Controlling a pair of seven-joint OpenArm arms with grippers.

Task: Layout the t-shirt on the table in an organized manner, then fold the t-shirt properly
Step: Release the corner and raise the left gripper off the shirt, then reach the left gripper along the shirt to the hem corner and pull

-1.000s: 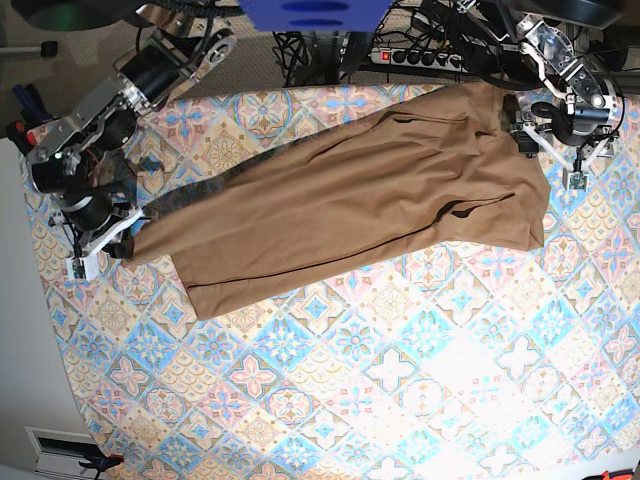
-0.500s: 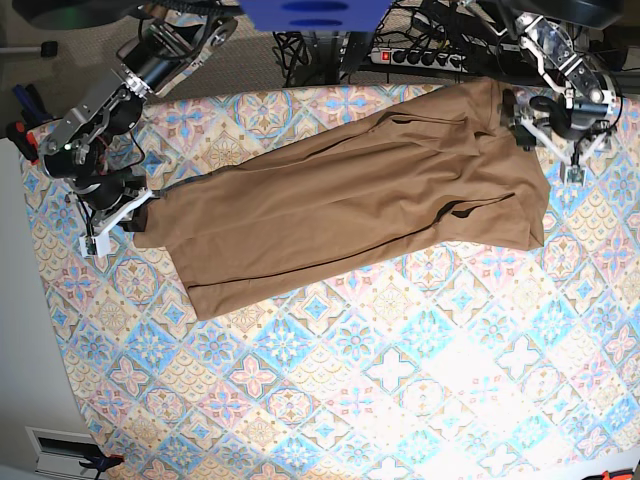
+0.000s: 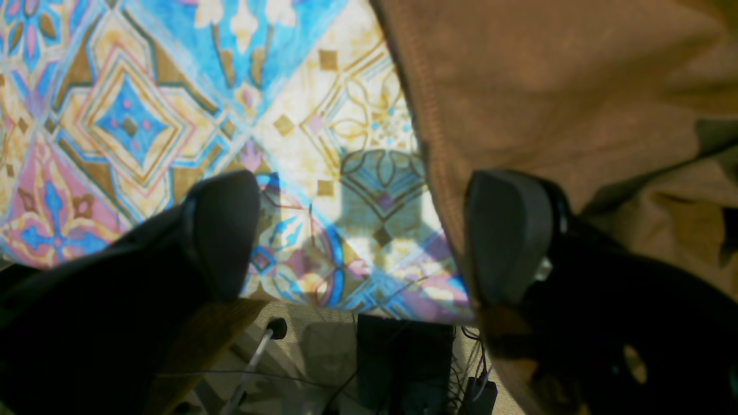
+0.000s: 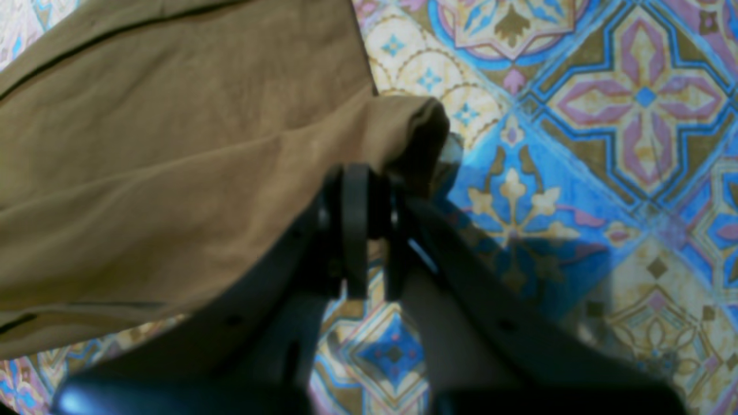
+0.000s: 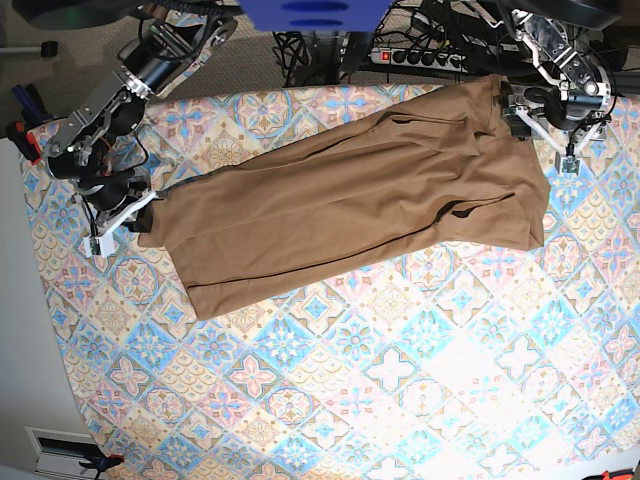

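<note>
The tan-brown t-shirt lies stretched in a long diagonal band across the table, from near left to far right. At its left end my right gripper is shut on a bunched corner; in the right wrist view the right gripper pinches a rolled fold of the t-shirt. At the far right, my left gripper hangs open over the shirt's upper end. In the left wrist view the left gripper straddles the t-shirt hem: one finger above cloth, the other above bare table.
The table's far edge runs just behind the left gripper, with a power strip and cables on the floor beyond. A blue object hangs over the far middle. A white surface borders the table's left side.
My right gripper has drawn the shirt's left corner down and inward, toward the far side. My left gripper has shifted slightly toward the table's far edge, still open.
</note>
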